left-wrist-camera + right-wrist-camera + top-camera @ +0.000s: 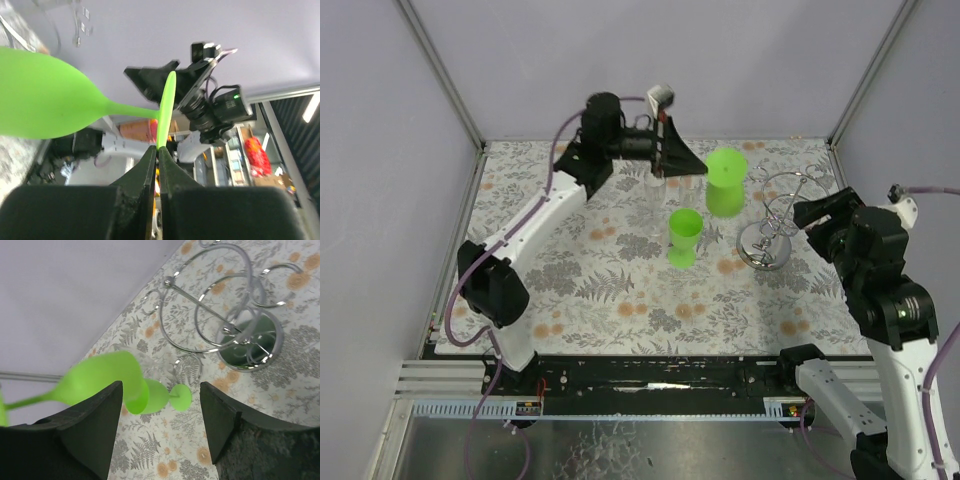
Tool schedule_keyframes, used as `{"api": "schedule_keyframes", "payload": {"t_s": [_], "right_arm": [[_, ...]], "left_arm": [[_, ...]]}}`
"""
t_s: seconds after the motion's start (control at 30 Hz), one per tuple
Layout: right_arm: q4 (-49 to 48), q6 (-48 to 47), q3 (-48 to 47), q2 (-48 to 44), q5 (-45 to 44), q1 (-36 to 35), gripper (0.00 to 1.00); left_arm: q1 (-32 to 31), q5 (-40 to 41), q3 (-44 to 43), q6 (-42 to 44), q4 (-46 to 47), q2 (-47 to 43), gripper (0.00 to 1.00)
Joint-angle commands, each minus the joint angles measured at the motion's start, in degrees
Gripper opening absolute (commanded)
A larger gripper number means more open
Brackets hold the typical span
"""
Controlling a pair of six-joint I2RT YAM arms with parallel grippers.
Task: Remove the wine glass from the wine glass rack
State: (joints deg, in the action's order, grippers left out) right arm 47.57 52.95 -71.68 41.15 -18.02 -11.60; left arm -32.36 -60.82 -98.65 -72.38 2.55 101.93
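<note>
Your top view looks down from above the near edge over the whole worktop [620, 310]. Your left wrist view faces right, close on the held wine glass [45, 95]; your right wrist view faces left, sharing it.

The held green wine glass [45, 100] has its bowl cut off at the left edge of the left wrist view, and the lower rim of its foot is hidden between the fingers of the left gripper [158, 150]. In the right wrist view it is blurred and covers part of a second green glass [159, 399], while the top loops of the wine glass rack [200, 305] run out of frame. From above, faint shapes near that gripper may be clear glasses [655, 195].
</note>
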Motion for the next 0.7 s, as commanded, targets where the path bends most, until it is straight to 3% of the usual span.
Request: {"api": "schedule_keyframes", "payload": {"t_s": [0.0, 0.1, 0.17, 0.27, 0.37, 0.43, 0.67], "right_arm": [[-8.95, -4.01, -4.78, 5.87, 5.20, 0.13, 0.70], [-12.02, -6.17, -8.52, 11.81, 9.21, 0.15, 0.70], [-14.01, -7.74, -11.53, 15.97, 13.69, 0.13, 0.70], [-16.41, -10.00, -16.93, 23.35, 21.75, 0.13, 0.71], [-17.06, -11.57, -23.75, 31.39, 31.23, 0.17, 0.71], [-17.12, -11.88, -27.59, 35.63, 35.94, 0.17, 0.71], [-15.36, -13.72, -35.86, 43.61, 42.32, 0.15, 0.71]], "left_arm": [[8.26, -2.29, -10.46, 3.38, 0.16, -0.95, 0.00], [15.33, -3.26, -17.62, 6.84, -1.46, 0.56, 0.00], [20.11, -3.63, -22.84, 13.60, -5.76, 2.43, 0.00], [25.92, -2.22, -30.94, 27.88, -15.30, 4.72, 0.00], [28.75, 2.83, -33.75, 45.15, -24.95, 4.46, 0.00], [28.62, 7.54, -31.94, 57.70, -29.00, 2.39, 0.00], [23.06, 22.26, -14.70, 92.75, -29.07, -11.11, 0.00]]}}
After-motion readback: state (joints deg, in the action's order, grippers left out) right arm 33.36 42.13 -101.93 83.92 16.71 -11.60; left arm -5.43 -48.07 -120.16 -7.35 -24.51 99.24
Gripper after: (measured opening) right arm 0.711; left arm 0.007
